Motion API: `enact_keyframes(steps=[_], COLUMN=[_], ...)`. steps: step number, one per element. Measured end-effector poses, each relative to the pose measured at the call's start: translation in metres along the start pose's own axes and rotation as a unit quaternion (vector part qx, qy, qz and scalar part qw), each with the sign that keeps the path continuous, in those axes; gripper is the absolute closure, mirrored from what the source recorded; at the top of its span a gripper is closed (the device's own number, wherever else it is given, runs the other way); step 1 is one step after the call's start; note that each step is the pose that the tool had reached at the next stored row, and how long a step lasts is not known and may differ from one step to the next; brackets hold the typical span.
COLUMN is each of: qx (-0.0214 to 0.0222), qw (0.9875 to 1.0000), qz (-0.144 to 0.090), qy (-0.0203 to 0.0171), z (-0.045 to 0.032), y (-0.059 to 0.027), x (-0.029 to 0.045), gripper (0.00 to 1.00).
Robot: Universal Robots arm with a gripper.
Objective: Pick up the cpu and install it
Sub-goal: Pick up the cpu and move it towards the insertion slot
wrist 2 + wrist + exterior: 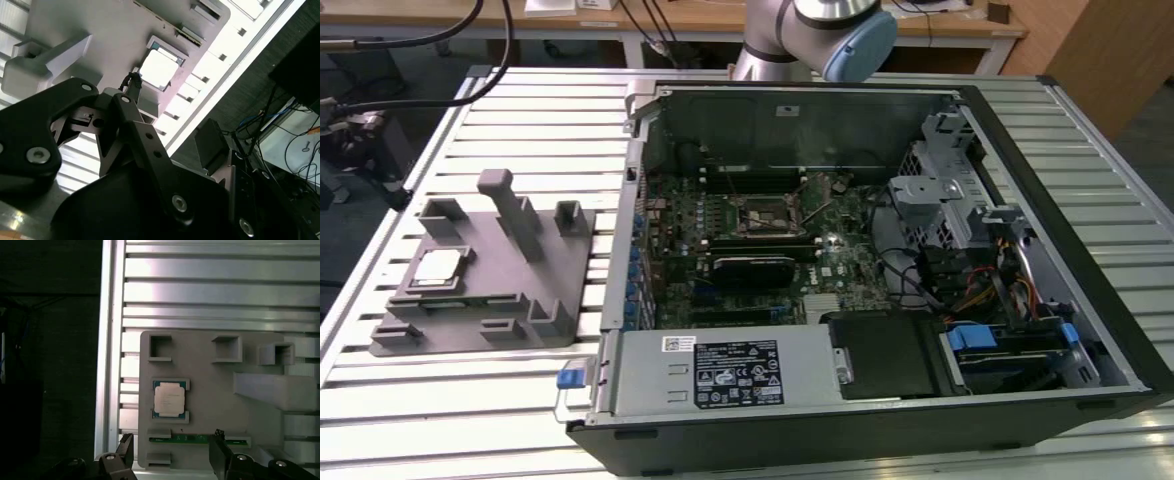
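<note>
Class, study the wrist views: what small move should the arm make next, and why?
Probably ease the gripper down toward the cpu: the chip lies untouched in its recess on the grey tray, and the jaws stand open, well above it, holding nothing.

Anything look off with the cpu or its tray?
Nothing stands out. In the first wrist view the cpu lies flat and square in its recess on the grey tray, silvery top up, with no tilt. The end effector hangs over the tray, open and holding nothing.
</note>
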State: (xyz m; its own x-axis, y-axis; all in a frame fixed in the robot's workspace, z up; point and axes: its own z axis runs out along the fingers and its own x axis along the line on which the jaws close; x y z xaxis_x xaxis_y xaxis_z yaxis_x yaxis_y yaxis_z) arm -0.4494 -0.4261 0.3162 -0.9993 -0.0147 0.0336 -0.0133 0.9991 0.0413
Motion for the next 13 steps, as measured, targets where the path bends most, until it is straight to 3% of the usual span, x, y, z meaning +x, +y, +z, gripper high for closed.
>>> enact_keyframes(steps=[13], qx=[-0.0006], qw=[1.0000], qz=[0.000], qy=[0.0010], z=[0.0237], y=[-0.0010], x=[-0.0009], gripper=[0.30])
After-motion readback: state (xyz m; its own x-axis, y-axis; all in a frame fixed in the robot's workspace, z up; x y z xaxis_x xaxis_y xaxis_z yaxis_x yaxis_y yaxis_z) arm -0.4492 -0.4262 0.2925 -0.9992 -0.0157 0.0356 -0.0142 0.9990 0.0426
